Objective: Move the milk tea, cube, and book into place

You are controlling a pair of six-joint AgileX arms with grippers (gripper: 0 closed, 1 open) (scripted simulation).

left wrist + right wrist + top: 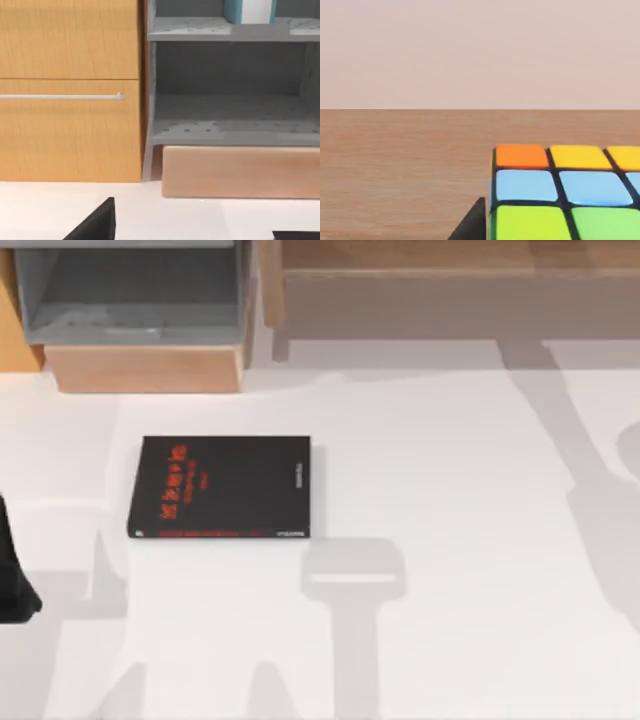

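1. The white table (450, 490) carries the book (220, 487), black cover up, lying flat toward its left side, in front of the grey shelf unit (135, 290).
2. The cube (565, 192) sits over a wooden surface (395, 165), close before the right gripper (470, 227); whether that gripper clamps it cannot be told.
3. The left gripper (195, 222) hangs above the table with fingers apart, facing the shelf.

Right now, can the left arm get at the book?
Probably yes. The book lies flat on the white table with bare surface all around it, and the left arm sits at the table's left edge, nothing between them.
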